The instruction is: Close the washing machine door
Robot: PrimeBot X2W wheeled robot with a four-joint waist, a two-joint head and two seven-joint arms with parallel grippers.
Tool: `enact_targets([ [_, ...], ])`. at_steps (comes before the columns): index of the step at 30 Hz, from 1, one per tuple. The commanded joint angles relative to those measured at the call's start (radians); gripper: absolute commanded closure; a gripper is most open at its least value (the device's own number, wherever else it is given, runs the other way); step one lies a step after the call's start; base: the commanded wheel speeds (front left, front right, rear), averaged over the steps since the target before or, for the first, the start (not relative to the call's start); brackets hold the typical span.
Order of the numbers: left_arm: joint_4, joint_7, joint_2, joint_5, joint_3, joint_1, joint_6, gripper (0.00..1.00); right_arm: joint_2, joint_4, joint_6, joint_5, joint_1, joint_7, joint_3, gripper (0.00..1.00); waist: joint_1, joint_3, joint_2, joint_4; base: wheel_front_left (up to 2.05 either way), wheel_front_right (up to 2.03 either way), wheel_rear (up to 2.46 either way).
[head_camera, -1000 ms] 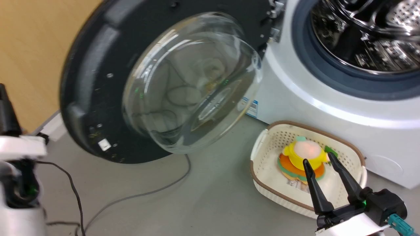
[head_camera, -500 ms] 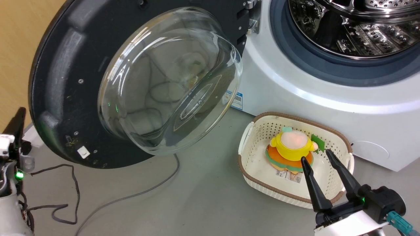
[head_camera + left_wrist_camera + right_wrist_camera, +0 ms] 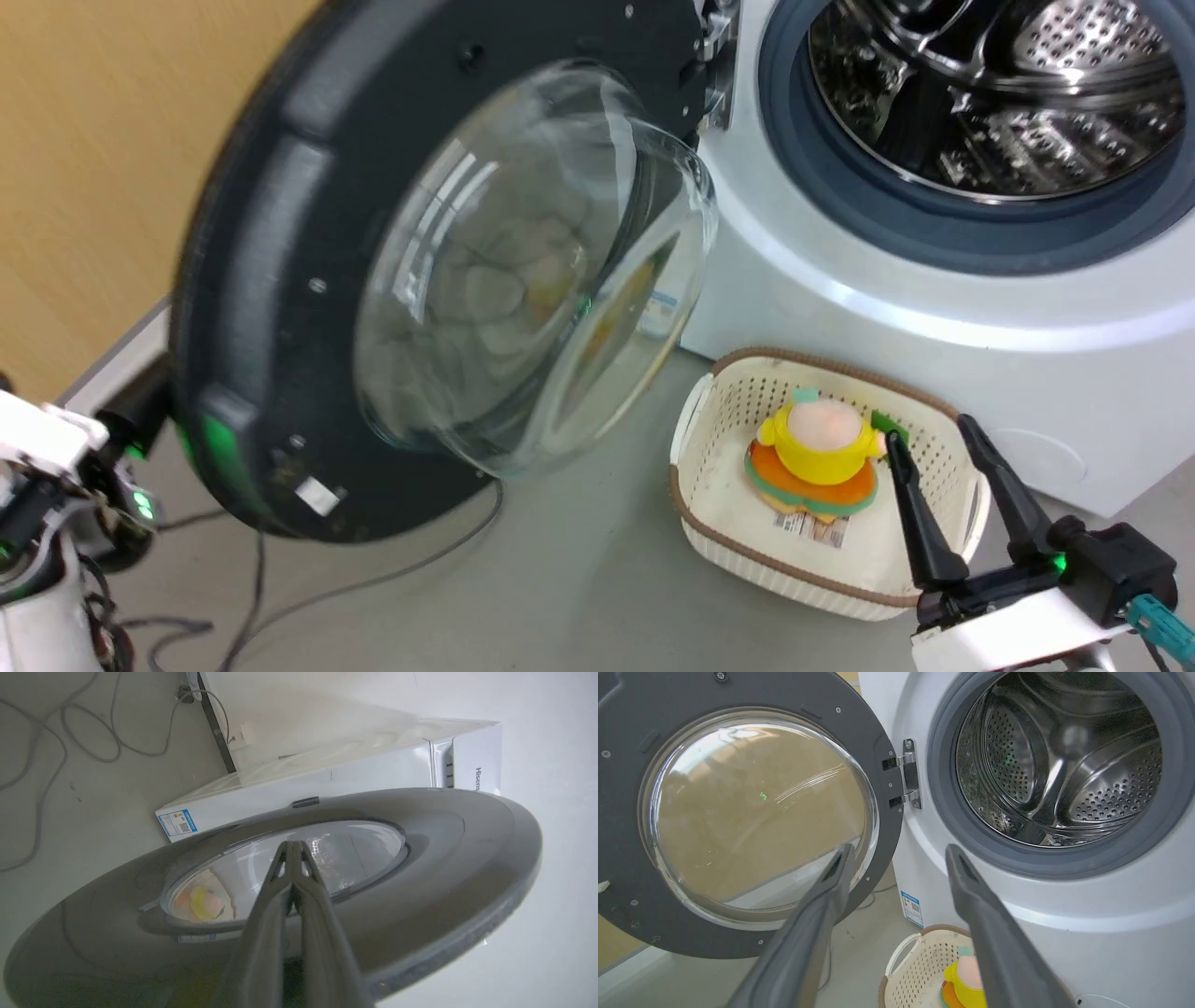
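Observation:
The washing machine door (image 3: 271, 280) stands open, its matte black inner face and bulging glass bowl (image 3: 523, 271) turned toward my head camera, the hinge (image 3: 908, 774) at its right. To its right is the white washing machine (image 3: 840, 308) with its steel drum (image 3: 1064, 756) and grey gasket (image 3: 971, 840). My left gripper (image 3: 294, 845) is shut and empty, its tips at the door's glossy outer face (image 3: 444, 858) over the window. In the head view the door hides that gripper, and my left wrist (image 3: 42, 439) shows beside the rim. My right gripper (image 3: 932, 431) is open, low before the machine.
A cream perforated basket (image 3: 719, 541) holding a yellow and orange plush toy (image 3: 817, 448) sits on the floor against the machine's front, under my right fingers. Grey cables (image 3: 373, 569) trail under the door. A wooden wall (image 3: 93, 140) stands behind the door. A blue sticker (image 3: 177, 822) marks the machine's side.
The door has swung partly toward the machine, its far rim nearer the middle. My left wrist has moved in behind it. The head view has shifted. The right gripper stays open.

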Motion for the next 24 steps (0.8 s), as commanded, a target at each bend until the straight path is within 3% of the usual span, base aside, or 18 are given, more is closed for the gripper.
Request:
enact_targets([
  [1, -0.026, 0.029, -0.019, -0.01, -0.016, 0.03, 0.002, 1.0, 0.007, -0.002, 0.001, 0.004, 0.002, -0.004, -0.009, 0.0, 0.0, -0.015, -0.0001, -0.005, 0.0, 0.0, 0.0],
  [12, -0.263, 0.174, -0.106, -0.045, -0.114, 0.182, 0.065, 1.0, 0.027, -0.003, 0.001, 0.011, 0.036, -0.004, -0.053, 0.0, 0.0, -0.053, -0.0001, -0.038, 0.0, 0.0, 0.0],
  [24, -0.41, 0.151, -0.154, -0.093, -0.3, 0.34, 0.094, 1.0, 0.027, 0.0, 0.001, 0.009, 0.042, -0.004, -0.054, 0.0, 0.0, -0.051, -0.0001, -0.153, 0.0, 0.0, 0.0],
])
